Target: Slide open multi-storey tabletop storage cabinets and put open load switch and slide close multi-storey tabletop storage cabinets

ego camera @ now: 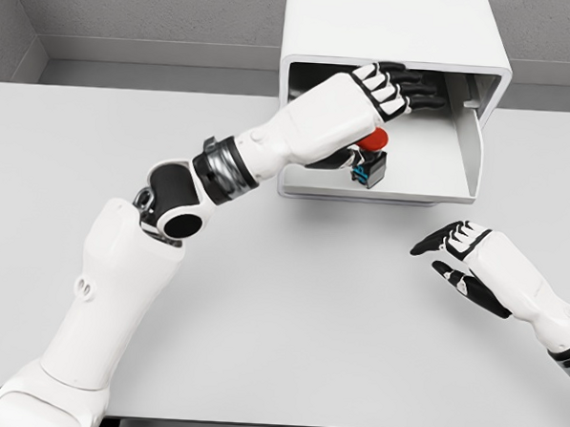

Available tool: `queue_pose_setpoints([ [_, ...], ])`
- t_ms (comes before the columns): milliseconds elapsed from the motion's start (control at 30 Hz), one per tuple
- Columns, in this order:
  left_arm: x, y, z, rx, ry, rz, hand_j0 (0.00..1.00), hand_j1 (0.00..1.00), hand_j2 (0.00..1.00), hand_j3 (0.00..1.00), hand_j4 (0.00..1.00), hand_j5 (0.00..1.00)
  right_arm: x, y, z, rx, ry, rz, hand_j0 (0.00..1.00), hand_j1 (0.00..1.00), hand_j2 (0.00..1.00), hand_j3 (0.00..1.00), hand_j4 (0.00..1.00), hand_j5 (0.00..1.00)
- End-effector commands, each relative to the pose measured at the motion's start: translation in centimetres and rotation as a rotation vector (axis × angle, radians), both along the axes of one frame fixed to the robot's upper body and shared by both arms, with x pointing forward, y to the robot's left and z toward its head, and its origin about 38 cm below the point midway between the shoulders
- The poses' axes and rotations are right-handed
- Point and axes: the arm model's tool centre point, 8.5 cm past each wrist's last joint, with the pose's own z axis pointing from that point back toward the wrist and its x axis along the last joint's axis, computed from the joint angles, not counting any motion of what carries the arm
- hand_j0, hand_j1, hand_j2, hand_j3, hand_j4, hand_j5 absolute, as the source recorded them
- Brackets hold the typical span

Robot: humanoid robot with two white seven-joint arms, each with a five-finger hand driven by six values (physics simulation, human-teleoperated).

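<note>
Left hand [382,94] reaches into the pulled-out drawer [421,178] of the white cabinet [390,28]. Four fingers [421,87] extended flat over the drawer interior, thumb tucked under the palm. Load switch [369,159] (red knob on top, black body, blue bit at the base) sits directly under the palm, touching the drawer floor near its front-left; can't tell whether thumb and palm pinch it or only touch. No readable label or writing anywhere. Right hand [464,256] hovers over the grey table [279,318], well apart from the cabinet, fingers loosely spread, holding nothing.
</note>
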Motion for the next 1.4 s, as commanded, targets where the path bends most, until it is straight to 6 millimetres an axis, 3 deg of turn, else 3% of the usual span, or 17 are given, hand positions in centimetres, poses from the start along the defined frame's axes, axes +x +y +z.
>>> queue_pose_setpoints([
  [0,-0.1,0.0,0.2,-0.009,-0.003,-0.003,0.94,0.94,0.94,0.94,0.94,0.94,0.0,0.0,0.1,0.005,0.000,0.000,0.58,0.58,0.58,0.58,0.58,0.58],
  [300,-0.3,0.2,0.6,-0.017,-0.013,0.000,1.00,1.00,1.00,1.00,1.00,1.00,0.0,0.1,-0.1,0.011,0.002,-0.002,0.58,0.58,0.58,0.58,0.58,0.58],
  [767,-0.4,1.3,1.9,-0.052,-0.045,0.022,1.00,1.00,1.00,1.00,1.00,1.00,-0.1,0.3,-0.1,0.015,0.004,0.003,0.58,0.58,0.58,0.58,0.58,0.58],
  [1367,0.0,1.6,0.9,-0.048,-0.016,0.037,1.00,1.00,1.00,1.00,1.00,1.00,-0.1,0.3,-0.2,0.015,0.005,0.002,0.58,0.58,0.58,0.58,0.58,0.58],
])
